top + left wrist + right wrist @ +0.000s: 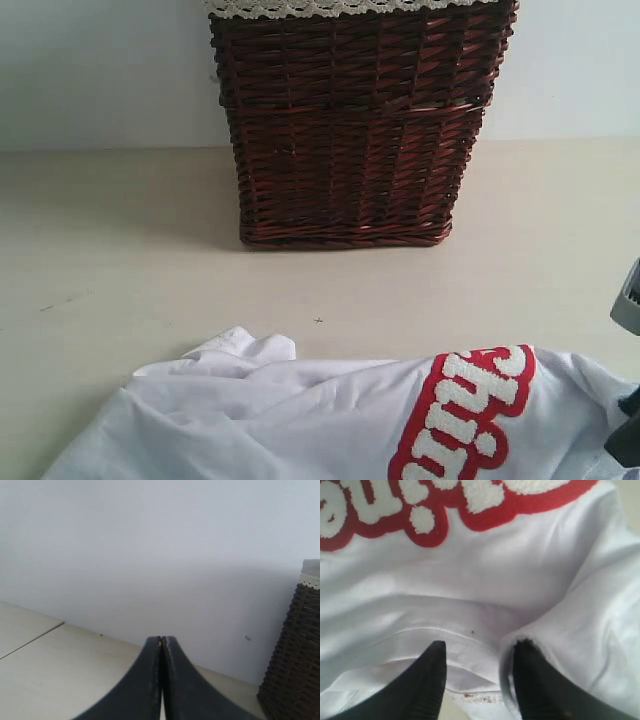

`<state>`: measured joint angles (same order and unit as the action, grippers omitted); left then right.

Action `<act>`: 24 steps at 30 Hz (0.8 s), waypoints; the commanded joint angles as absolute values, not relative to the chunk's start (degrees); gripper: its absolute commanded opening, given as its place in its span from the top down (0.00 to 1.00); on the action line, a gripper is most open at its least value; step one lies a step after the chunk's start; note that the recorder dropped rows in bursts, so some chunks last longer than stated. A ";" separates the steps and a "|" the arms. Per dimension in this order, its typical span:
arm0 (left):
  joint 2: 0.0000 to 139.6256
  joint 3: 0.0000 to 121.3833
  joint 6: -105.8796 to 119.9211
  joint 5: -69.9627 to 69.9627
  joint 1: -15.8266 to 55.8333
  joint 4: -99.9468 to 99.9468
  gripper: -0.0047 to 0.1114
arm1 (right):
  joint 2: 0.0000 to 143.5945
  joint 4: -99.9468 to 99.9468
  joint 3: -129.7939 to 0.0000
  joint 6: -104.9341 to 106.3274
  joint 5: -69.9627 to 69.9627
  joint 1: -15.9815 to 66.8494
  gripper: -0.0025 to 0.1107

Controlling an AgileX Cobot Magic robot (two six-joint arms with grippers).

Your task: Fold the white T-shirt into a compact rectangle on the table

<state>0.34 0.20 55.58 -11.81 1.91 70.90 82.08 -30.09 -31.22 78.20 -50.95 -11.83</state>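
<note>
Right hand (480, 645) spread, fingers (432, 680) astride a hem of the shirt (485, 590), nothing pinched. Shirt lies rumpled on the tabletop (120, 250), apart from the basket (350, 130). Left hand (161, 639) clenched, empty, aloft. Best now: dip, catch both layers, close firmly before lifting.

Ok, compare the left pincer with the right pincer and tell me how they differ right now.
The left pincer has its jaws pressed shut; the right pincer has its jaws standing apart. The left pincer holds nothing and faces a bare wall over the table; the right pincer sits low over the white T-shirt, a fold of its fabric between the jaws. Both have dark, tapering fingers.
</note>
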 commanded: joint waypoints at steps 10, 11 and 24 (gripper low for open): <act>0.00 0.00 55.64 -11.66 1.76 70.73 0.96 | 63.47 -41.70 -31.23 92.26 -37.92 -12.07 0.54; 0.00 0.00 55.64 -11.66 1.76 70.73 0.96 | 61.06 -39.88 -31.23 91.02 -33.92 -12.07 0.54; 0.00 0.00 55.64 -11.66 1.76 70.73 0.96 | 59.24 -11.39 -29.44 44.51 -43.86 -12.07 0.55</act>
<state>0.34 0.20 55.58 -11.81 1.91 70.90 59.10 -19.42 -30.73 54.97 -40.38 -11.83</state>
